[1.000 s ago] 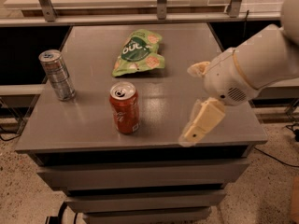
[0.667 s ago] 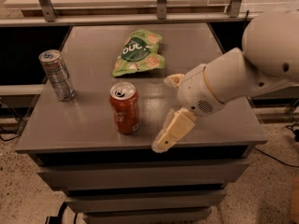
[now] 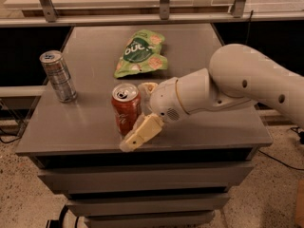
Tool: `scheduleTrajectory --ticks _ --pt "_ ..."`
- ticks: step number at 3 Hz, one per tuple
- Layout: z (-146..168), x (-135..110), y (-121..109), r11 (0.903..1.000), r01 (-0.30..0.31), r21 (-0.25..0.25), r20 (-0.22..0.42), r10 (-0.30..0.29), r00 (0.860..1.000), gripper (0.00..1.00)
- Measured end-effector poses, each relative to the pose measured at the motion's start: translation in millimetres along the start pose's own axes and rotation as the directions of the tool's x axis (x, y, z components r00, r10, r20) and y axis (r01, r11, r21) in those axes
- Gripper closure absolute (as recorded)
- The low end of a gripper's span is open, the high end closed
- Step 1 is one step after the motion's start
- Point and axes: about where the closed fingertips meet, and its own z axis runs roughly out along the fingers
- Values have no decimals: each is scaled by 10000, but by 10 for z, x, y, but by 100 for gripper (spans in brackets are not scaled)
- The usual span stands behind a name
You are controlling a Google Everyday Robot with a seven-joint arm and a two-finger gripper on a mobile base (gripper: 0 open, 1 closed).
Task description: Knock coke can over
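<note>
The coke can (image 3: 124, 107) is red-orange with a silver top and stands upright near the front middle of the grey table (image 3: 209, 46). My gripper (image 3: 134, 116) is right beside the can on its right side, at the end of the white arm coming in from the right. It is open. One cream finger (image 3: 141, 132) reaches down past the can's front right, touching or nearly touching it. The other finger (image 3: 146, 86) shows just behind the can's right side.
A taller slim silver-grey can (image 3: 58, 76) stands upright at the table's left edge. A green snack bag (image 3: 141, 52) lies flat behind the coke can. A shelf rail with posts (image 3: 164, 4) runs along the back. The table's front edge is just below the gripper.
The arm has swung left across the table's front, bringing the gripper from the right side up against the coke can. The can still stands upright in the same spot.
</note>
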Motion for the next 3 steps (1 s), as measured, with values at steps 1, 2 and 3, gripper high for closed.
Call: scheduleTrajectory --ticks 1,2,3 --pt "250 -177 4 9984 -247 -515 1285 312 9912 18" --pt "270 -340 -2 9957 -270 -886 2231 463 9737 41" --pt "85 -462 -18 9945 -181 -1035 2680 454 9623 65"
